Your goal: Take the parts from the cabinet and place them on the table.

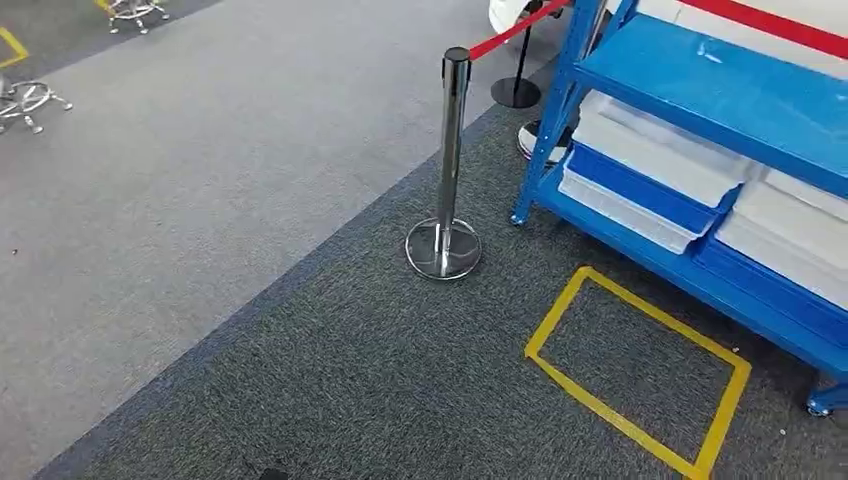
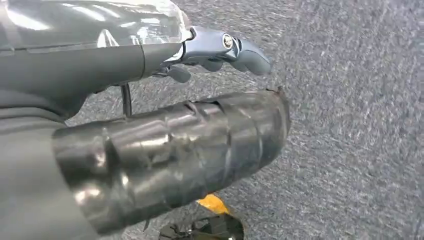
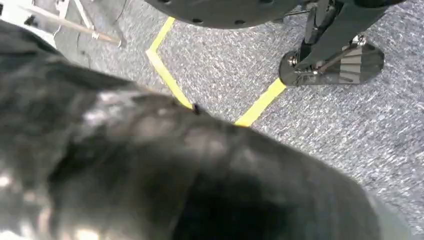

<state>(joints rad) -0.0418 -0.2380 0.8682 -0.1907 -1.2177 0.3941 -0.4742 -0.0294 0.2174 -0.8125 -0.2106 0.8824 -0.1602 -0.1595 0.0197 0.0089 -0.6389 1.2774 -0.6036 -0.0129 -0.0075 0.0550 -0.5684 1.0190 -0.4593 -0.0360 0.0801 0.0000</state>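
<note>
The blue shelf cabinet (image 1: 720, 90) stands at the right in the head view, its shelves holding white trays (image 1: 660, 150) and a blue tray (image 1: 650, 185); what lies inside them is hidden from this angle. My left hand (image 2: 180, 145) hangs over the grey carpet. Its taped thumb and its fingers (image 2: 235, 47) are stretched apart with nothing between them. My right hand (image 3: 150, 170) is a dark blur close to the lens, so how its fingers lie cannot be made out.
A chrome stanchion (image 1: 450, 150) with a red belt (image 1: 510, 30) stands left of the cabinet, and a second post base (image 1: 515, 92) is behind it. A yellow tape rectangle (image 1: 640, 365) marks the carpet before the shelves. Chrome stool bases (image 1: 30, 100) sit far left.
</note>
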